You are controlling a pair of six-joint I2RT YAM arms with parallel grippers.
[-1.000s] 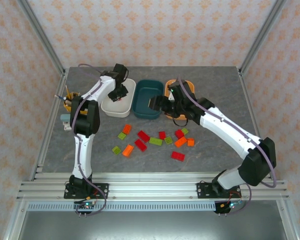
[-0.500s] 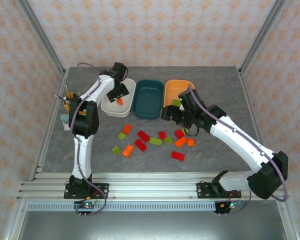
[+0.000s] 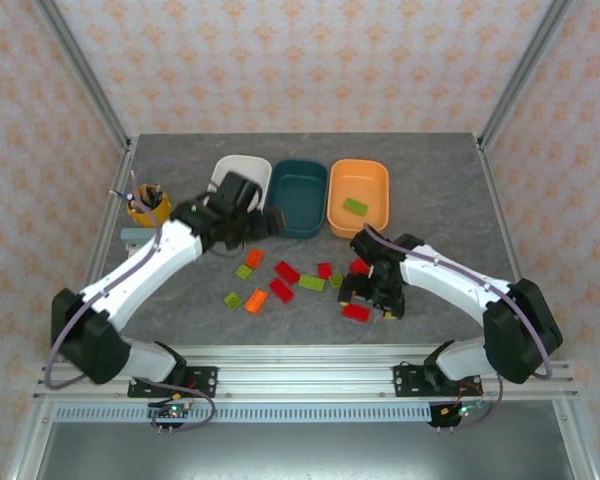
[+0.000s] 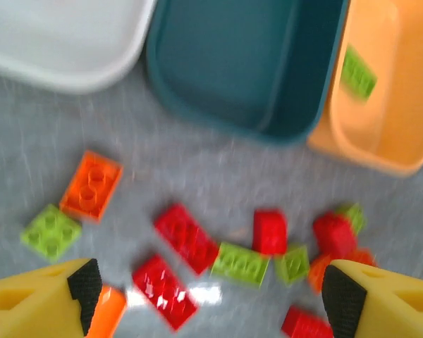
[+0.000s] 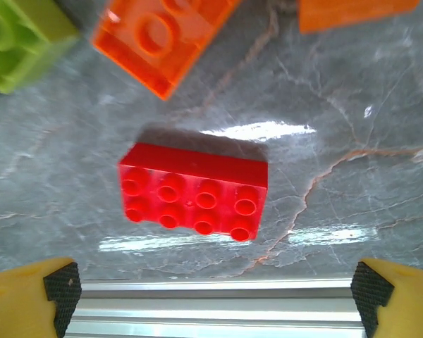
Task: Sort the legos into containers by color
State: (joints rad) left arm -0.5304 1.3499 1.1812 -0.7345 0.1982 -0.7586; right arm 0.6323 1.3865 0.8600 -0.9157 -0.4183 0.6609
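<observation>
Red oblong lego (image 5: 194, 191) flat on table (image 5: 338, 105), at 5 o'clock of the loose pile (image 3: 311, 283) — target of the pick-up step. Right gripper (image 5: 215, 292) above it, fingers spread wide, empty. Left gripper (image 4: 211, 296) nearly as wide and empty, over the pile. Next, probably: lower, centre, close — then to containers (image 3: 298, 190) at 12 o'clock.

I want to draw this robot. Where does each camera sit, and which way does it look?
Top external: high behind the arms, looking down on the table, white tub, teal tub, orange tub, loose bricks; left arm, right arm show.
Left wrist: on the left arm, looking down and ahead at tubs and bricks; open yellow jaws at the bottom corners.
Right wrist: on the right arm, straight down at a red brick; open yellow jaws at the corners.
Shared: top and left wrist see the lime brick in the orange tub.
</observation>
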